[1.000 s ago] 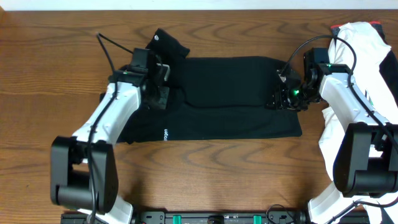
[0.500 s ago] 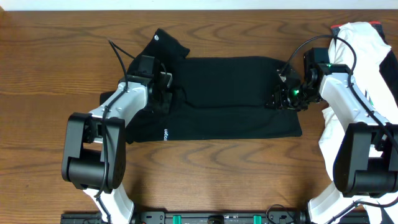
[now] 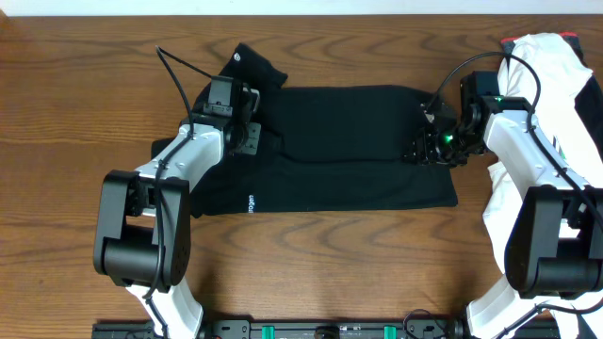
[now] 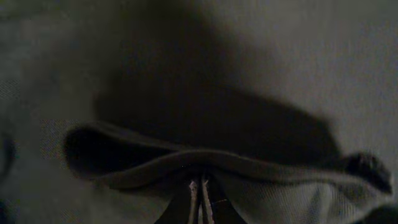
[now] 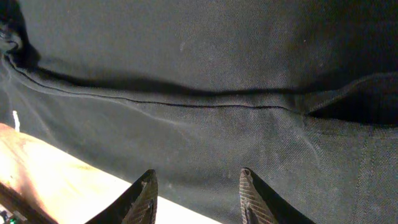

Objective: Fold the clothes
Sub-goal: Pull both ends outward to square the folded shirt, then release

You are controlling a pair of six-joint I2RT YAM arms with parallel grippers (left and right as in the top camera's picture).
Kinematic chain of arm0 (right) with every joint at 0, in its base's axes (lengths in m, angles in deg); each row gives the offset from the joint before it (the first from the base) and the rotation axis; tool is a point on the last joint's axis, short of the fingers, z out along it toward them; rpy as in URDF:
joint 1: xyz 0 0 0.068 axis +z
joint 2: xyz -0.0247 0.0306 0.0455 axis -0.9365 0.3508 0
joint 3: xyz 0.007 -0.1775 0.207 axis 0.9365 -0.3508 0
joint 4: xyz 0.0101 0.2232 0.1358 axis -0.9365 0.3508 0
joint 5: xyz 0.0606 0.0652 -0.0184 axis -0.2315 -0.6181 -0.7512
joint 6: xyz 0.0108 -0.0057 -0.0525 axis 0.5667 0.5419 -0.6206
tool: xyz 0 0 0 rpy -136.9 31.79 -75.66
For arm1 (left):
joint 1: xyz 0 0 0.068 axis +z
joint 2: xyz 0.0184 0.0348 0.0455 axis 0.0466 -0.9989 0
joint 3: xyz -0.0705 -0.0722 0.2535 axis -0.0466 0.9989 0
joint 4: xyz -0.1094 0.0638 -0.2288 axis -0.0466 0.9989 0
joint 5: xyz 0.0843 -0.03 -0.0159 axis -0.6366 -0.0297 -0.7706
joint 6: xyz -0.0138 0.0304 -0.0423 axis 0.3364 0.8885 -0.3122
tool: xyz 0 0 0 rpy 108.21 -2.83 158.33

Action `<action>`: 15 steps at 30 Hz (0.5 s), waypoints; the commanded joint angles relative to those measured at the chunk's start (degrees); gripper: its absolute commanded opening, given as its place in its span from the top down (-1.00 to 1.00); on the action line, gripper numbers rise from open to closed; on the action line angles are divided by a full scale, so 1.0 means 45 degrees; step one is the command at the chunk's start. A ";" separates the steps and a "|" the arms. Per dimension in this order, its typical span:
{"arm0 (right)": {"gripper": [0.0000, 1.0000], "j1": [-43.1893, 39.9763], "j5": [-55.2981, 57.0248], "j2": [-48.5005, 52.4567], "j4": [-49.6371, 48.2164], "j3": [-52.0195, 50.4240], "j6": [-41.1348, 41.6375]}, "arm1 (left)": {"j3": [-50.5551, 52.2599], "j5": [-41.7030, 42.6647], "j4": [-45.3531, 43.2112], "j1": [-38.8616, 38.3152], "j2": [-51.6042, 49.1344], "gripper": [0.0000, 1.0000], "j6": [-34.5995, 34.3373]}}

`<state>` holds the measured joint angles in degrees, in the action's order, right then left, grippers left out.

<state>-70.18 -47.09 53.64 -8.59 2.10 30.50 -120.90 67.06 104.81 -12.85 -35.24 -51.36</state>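
Both arms wear white shells between bulky black joints. A thin black cable (image 3: 171, 68) loops off my left arm (image 3: 179, 160). Another arcs over my right arm (image 3: 518, 141), where a small green light (image 3: 449, 141) glows. The right jaws are dark, tapered and ridged.

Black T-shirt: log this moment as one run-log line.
black T-shirt: spread on table | left end effector: shut on shirt fold | right end effector: open over shirt edge

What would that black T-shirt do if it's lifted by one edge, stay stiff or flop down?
Probably flop: where the left pincer pinches the black T-shirt, the cloth sags in a soft curved fold. It is likely light too, since a small pinch holds that edge up. Pushed, it would probably bunch rather than slide, as creases run across it.
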 commanded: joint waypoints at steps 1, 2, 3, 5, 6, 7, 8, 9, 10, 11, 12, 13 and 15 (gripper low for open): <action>0.18 0.0078 0.0049 -0.0107 -0.0010 0.0078 0.0194 | -0.0024 -0.0442 -0.0291 0.0029 -0.0413 0.86 0.0029; 0.18 0.0078 0.0053 -0.0107 0.0005 0.0078 0.0189 | -0.0029 -0.0442 -0.0291 0.0029 -0.0481 0.77 0.0029; 0.18 0.0078 0.0049 -0.0107 0.0029 0.0078 0.0199 | -0.0029 -0.0442 -0.0272 0.0034 -0.0491 0.67 0.0029; 0.18 0.0078 0.0053 -0.0107 0.0068 0.0078 0.0228 | -0.0044 -0.0806 -0.0136 0.0034 -0.0427 0.32 0.0010; 0.18 0.0078 0.0053 -0.0107 0.0078 0.0078 0.0228 | -0.0083 -0.1273 0.0010 0.0049 -0.0364 0.16 -0.0131; 0.18 0.0078 0.0049 -0.0107 0.0083 0.0078 0.0228 | -0.0146 -0.1574 0.0180 0.0063 -0.0267 0.03 -0.0335; 0.18 0.0078 0.0049 -0.0107 0.0097 0.0078 0.0228 | -0.0233 -0.1870 0.0437 0.0117 -0.0121 -0.04 -0.0476; 0.18 0.0078 0.0049 -0.0107 0.0117 0.0078 0.0228 | -0.0325 -0.2098 0.0753 0.0180 0.0053 -0.14 -0.0636; 0.18 0.0078 0.0049 -0.0107 0.0136 0.0078 0.0228 | -0.0452 -0.2390 0.1195 0.0282 0.0277 -0.15 -0.0952; 0.18 0.0078 0.0053 -0.0107 0.0170 0.0078 0.0228 | -0.0549 -0.2574 0.1637 0.0393 0.0525 -0.17 -0.1287; 0.19 0.0078 0.0049 -0.0107 0.0194 0.0078 0.0228 | -0.0617 -0.2642 0.2074 0.0554 0.0831 -0.18 -0.1666; 0.18 0.0078 0.0049 -0.0107 0.0214 0.0078 0.0228 | -0.0627 -0.2642 0.2424 0.0719 0.1127 -0.20 -0.1894; 0.18 0.0078 0.0053 -0.0107 0.0233 0.0078 0.0223 | -0.0627 -0.2637 0.3400 0.1161 0.1836 -0.32 -0.2633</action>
<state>-70.18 -46.87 53.64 -7.60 2.10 30.72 -121.54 58.26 117.23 -10.27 -32.79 -57.02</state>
